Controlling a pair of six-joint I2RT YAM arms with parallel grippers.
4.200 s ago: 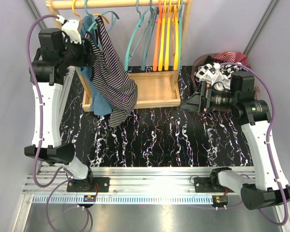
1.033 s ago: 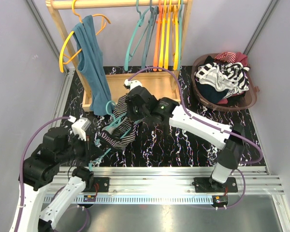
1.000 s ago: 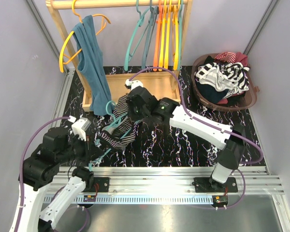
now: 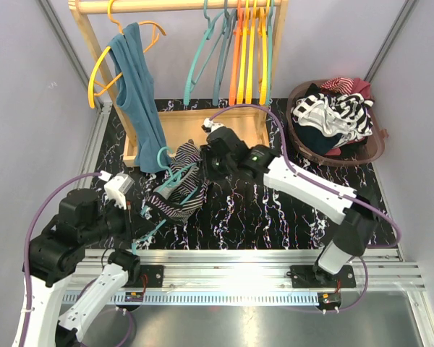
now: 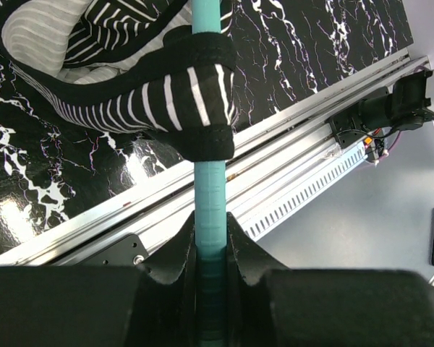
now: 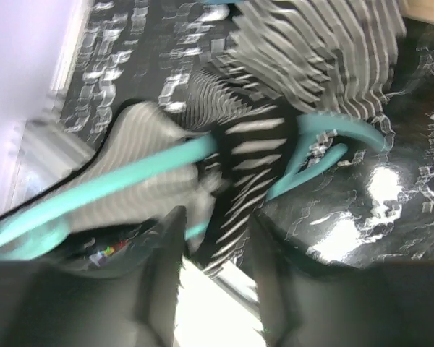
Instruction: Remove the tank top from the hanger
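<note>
The black-and-white striped tank top (image 4: 179,189) is held bunched above the table, still threaded on a teal hanger (image 4: 166,182). My left gripper (image 4: 141,217) is shut on one end of the hanger (image 5: 208,181), and a striped strap (image 5: 195,101) wraps the bar just beyond my fingertips (image 5: 211,224). My right gripper (image 4: 202,170) reaches in from the right at the garment's upper edge. Its view is motion-blurred. There its jaws (image 6: 218,238) stand narrow with a striped strap (image 6: 249,173) between them, beside the hanger (image 6: 130,177).
A wooden rack (image 4: 231,141) stands at the back with a blue top (image 4: 139,94) on a yellow hanger and several empty hangers (image 4: 239,54). A brown basket (image 4: 370,148) of clothes sits at the back right. The metal rail (image 4: 224,267) runs along the near edge.
My right gripper has shifted slightly right and back, opening and closing again on the striped fabric. The tank top has drawn a little towards it. My left gripper still holds the hanger.
</note>
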